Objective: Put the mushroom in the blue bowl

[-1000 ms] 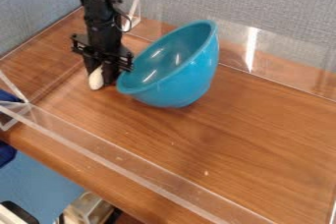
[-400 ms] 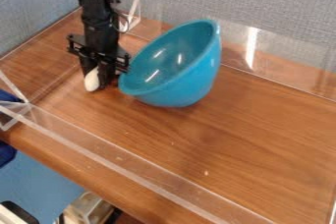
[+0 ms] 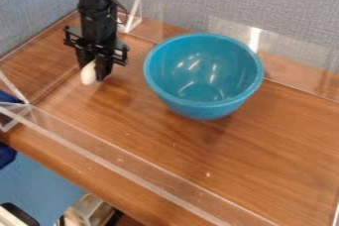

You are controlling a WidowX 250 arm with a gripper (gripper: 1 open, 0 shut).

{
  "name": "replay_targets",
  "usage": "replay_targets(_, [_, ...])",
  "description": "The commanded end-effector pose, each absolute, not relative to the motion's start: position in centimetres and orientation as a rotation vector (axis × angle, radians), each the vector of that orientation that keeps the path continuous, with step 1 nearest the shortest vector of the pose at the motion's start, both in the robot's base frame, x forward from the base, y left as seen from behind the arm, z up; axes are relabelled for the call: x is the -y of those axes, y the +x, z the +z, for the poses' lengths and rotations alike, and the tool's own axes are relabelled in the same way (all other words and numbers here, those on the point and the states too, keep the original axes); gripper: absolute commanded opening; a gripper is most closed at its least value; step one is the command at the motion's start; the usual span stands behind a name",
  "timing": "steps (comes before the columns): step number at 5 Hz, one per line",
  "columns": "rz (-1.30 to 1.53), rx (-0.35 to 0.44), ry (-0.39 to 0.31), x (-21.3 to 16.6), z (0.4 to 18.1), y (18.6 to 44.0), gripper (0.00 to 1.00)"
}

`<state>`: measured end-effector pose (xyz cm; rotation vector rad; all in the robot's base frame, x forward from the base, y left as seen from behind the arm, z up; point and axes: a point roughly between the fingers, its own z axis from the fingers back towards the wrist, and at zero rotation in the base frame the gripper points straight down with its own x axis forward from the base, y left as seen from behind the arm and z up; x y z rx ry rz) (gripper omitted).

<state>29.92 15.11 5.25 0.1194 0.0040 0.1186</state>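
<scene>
Mushroom (image 3: 89, 73) at the closed gripper's (image 3: 91, 61) tips, pale stem end toward the camera, long axis near upright

The dark arm reaches down, its closed fingers (image 3: 90, 59) pointing at the table.

Blue bowl beside the black gripper
The blue bowl (image 3: 205, 76) is sitting open-side up on the wooden table (image 3: 172, 161); the gripper (image 3: 93, 63) is holding what appears to be the mushroom's pale stem (image 3: 89, 73).
</scene>
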Motion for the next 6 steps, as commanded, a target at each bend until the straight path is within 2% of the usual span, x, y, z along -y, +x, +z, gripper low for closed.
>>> replay_targets(1, [0.138, 0.087, 0.153, -16.3, 9.1, 30.6, 0.0])
replay_targets(2, [0.143, 0.092, 0.157, -16.9, 9.7, 31.3, 0.0])
replay_targets(4, [0.127, 0.138, 0.166, -17.1, 13.5, 33.7, 0.0])
replay_targets(5, [0.117, 0.153, 0.165, -17.4, 14.6, 35.0, 0.0])
replay_targets(6, [0.093, 0.145, 0.159, -17.5, 14.2, 36.2, 0.0])
